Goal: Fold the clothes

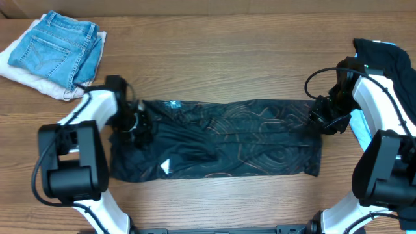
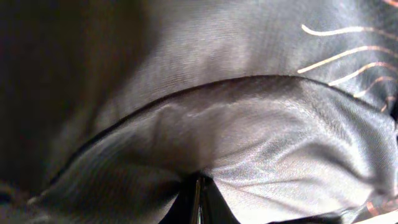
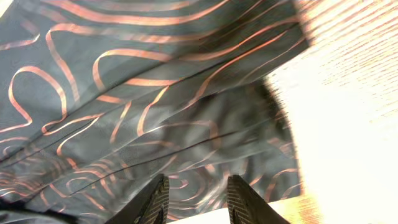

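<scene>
Overhead view: the black jersey [image 1: 221, 140] with thin orange contour lines lies mid-bench as a long band running left to right, apparently already folded lengthwise. The left hand [image 1: 133, 125] is at its left end and the right hand [image 1: 323, 118] at its right end. Likely reason: one arm per short end, so an end can be carried across for the next fold while the band stays straight.

Blue jeans [image 1: 58, 45] on a white cloth [image 1: 19, 75] sit far left, and a plain black garment [image 1: 383, 55] lies far right. Both are well apart from the jersey, probably parked there to keep the bench [image 1: 214, 58] middle free.

Left wrist adds what overhead hides: the dark fingers [image 2: 198, 202] are closed together, with jersey fabric bunching into them. So that hand looks clamped on a fold near a seam.

Right wrist shows its two fingers [image 3: 155, 199] standing apart over the patterned cloth, close to the jersey's right edge where bare bench shows. Nothing sits visibly between them, so that hand reads as open, not gripping.
</scene>
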`<action>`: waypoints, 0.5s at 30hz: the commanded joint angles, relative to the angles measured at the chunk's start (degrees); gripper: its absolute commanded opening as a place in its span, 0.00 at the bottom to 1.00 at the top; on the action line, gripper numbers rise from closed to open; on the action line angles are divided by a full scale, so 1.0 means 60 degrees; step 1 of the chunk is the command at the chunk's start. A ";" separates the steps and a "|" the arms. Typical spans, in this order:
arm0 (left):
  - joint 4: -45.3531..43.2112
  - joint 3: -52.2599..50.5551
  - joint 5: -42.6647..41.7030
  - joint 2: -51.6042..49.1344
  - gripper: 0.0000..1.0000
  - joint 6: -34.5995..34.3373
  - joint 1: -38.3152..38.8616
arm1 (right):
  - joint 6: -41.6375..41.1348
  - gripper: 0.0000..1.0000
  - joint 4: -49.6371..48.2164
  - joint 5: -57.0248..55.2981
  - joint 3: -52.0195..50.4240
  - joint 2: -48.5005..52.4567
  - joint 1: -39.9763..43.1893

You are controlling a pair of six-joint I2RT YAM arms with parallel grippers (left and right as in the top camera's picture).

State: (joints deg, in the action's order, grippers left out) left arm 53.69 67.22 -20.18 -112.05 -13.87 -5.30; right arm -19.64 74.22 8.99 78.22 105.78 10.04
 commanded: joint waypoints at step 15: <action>0.0066 0.0273 0.2382 -0.0878 0.04 -0.0160 -0.3610 | 0.0153 0.33 -0.0433 0.0984 -0.0769 -0.0237 -0.0419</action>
State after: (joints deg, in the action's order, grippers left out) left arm 54.46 69.52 -17.50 -112.88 -13.87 -25.10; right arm -19.42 72.53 10.13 76.79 105.75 9.69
